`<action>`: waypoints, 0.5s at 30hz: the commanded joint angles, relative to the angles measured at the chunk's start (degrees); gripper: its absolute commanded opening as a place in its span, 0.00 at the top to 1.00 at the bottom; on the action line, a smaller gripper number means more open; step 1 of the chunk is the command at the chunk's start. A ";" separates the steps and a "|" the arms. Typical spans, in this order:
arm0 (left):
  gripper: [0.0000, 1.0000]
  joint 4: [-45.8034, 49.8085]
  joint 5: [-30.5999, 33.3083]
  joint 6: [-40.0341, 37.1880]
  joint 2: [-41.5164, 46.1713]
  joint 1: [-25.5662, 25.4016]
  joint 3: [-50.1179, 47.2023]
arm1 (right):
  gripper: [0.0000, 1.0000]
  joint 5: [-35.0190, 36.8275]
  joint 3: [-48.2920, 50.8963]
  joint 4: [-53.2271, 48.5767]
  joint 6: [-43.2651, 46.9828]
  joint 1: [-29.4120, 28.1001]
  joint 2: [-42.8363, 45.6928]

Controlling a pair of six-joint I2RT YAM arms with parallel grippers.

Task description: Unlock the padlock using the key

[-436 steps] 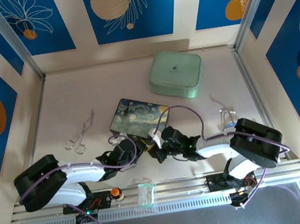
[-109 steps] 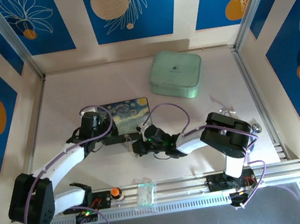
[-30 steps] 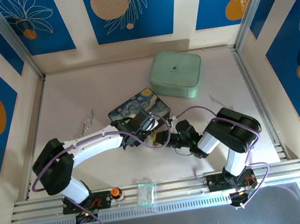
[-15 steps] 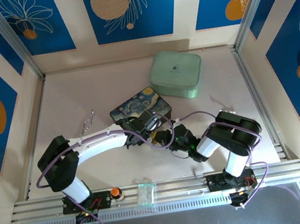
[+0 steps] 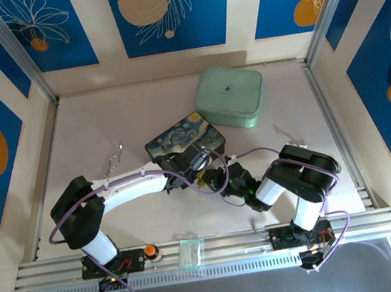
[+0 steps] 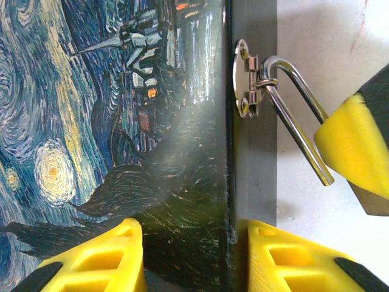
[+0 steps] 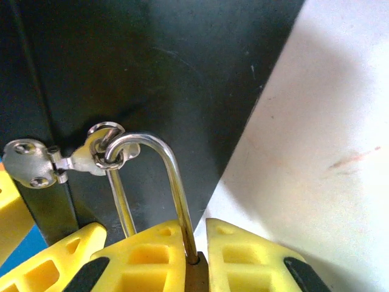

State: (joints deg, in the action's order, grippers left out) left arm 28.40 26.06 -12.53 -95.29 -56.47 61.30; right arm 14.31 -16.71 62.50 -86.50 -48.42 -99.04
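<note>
right gripper (image 7: pixel 196 258) clamped the padlock (image 7: pixel 178 191) body, its shackle (image 7: pixel 137 139) running straight ahead into the hasp (image 7: pixel 36 164) on the box (image 6: pixel 121 121); left gripper (image 6: pixel 194 258) straddled the box edge, grip unclear.

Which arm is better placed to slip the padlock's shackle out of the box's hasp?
Right. The right gripper holds the padlock, whose shackle hangs through the hasp, so it can likely draw it out. The left gripper clamps the box, steadying it.
</note>
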 commanded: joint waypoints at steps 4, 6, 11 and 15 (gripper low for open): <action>0.69 9.83 -11.48 -1.54 -6.13 -1.41 -3.93 | 1.00 14.78 -2.09 -25.57 -3.67 -1.49 8.06; 0.69 9.90 -11.47 -1.39 -6.21 -1.36 -3.69 | 1.00 15.87 -2.09 -28.29 -1.71 -1.58 11.13; 0.70 10.14 -11.47 -1.01 -7.26 -1.36 -3.51 | 1.00 16.19 -0.68 -28.03 0.18 -1.59 13.70; 0.70 9.92 -12.42 -0.88 -7.04 -1.36 -4.23 | 1.00 14.93 1.93 -18.59 0.92 -0.03 10.76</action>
State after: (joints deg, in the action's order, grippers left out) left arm 27.99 26.20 -12.53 -96.51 -56.97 62.46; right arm 22.35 -18.15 42.70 -85.93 -50.85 -86.17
